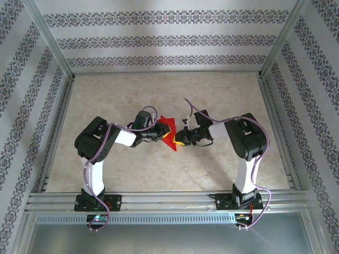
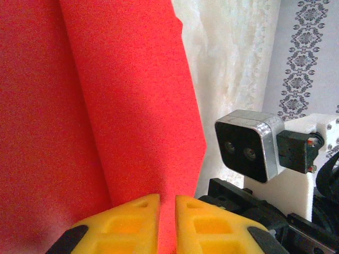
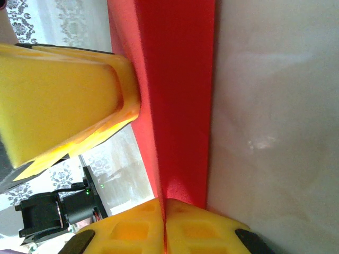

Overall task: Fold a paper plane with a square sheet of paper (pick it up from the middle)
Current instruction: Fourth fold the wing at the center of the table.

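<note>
The square sheet of paper [image 1: 168, 130] is bright red and stands folded into a narrow, pointed, creased shape, held up above the middle of the table between both grippers. My left gripper [image 1: 160, 132] pinches it from the left. In the left wrist view the red paper [image 2: 116, 106] runs down into the thin gap of that gripper [image 2: 167, 214]. My right gripper [image 1: 179, 138] grips it from the right, and its jaws [image 3: 165, 225] are shut tight on a fold of the paper [image 3: 177, 95]. The left gripper's yellow finger [image 3: 63, 95] presses on the paper's other side.
The beige table [image 1: 159, 90] lies bare around the arms. Metal frame posts and patterned walls enclose it, with a rail [image 1: 169, 200] along the near edge. The right arm's wrist camera [image 2: 249, 145] hangs close to my left gripper.
</note>
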